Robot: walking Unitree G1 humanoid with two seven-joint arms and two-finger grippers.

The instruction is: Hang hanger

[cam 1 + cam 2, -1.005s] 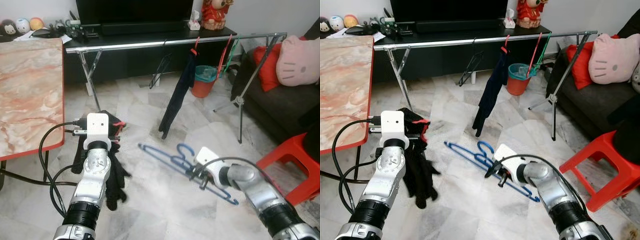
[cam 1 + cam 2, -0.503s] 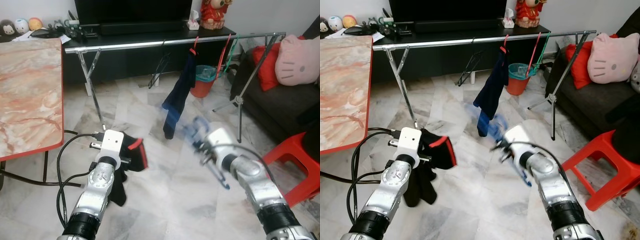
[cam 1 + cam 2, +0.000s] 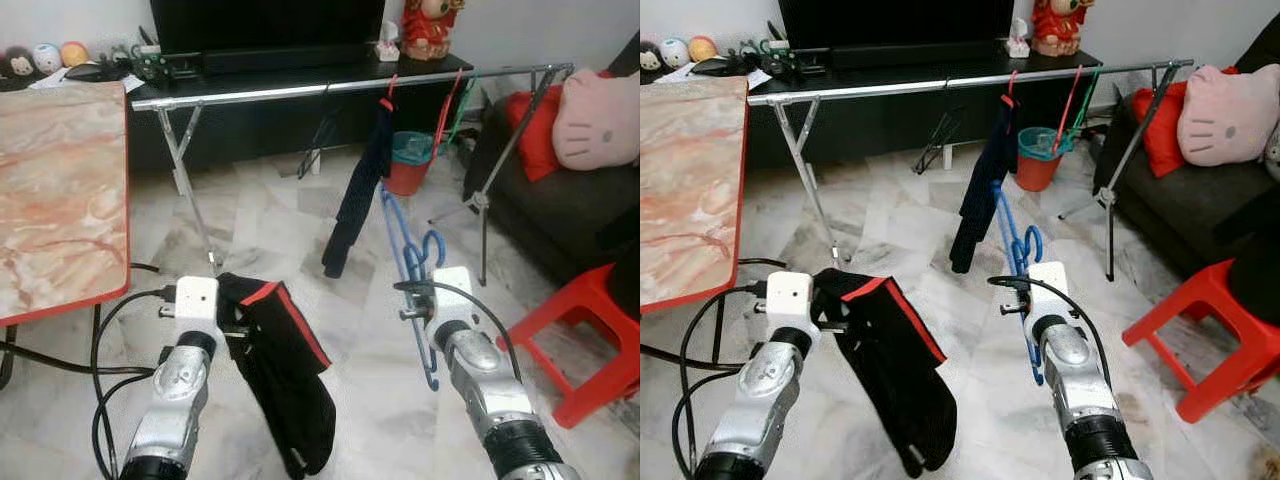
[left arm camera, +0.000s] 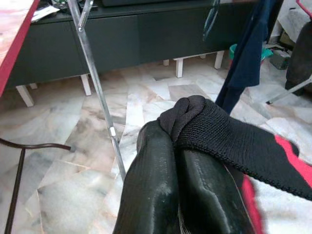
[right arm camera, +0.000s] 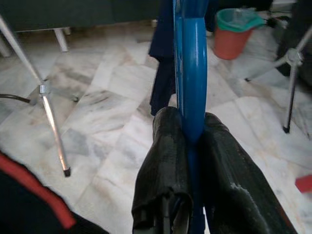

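Observation:
My right gripper [image 3: 418, 300] is shut on a blue plastic hanger [image 3: 404, 245] and holds it in the air, hook uppermost, in front of me to the right. In the right wrist view the hanger [image 5: 191, 73] is pinched between both black fingers [image 5: 163, 161]. My left gripper [image 3: 232, 325] is shut on a black garment with red trim [image 3: 285, 385], which droops toward the floor; its knit fabric [image 4: 219, 129] bunches over the fingers [image 4: 151, 185]. Beyond stands a metal drying rack, and on its rail [image 3: 300, 90] hang a dark blue garment [image 3: 360, 195] and red and green hangers [image 3: 452, 105].
A marble table with a red edge [image 3: 60, 200] stands at my left, with dark metal legs under it. A red stool [image 3: 590, 335] and a dark sofa with a pink cushion [image 3: 598, 120] are at my right. An orange bucket [image 3: 408, 165] sits behind the rack.
My right gripper has swung the blue hanger from slanting across to pointing away toward the rack. My left gripper has lowered the black garment, which now hangs out toward the middle.

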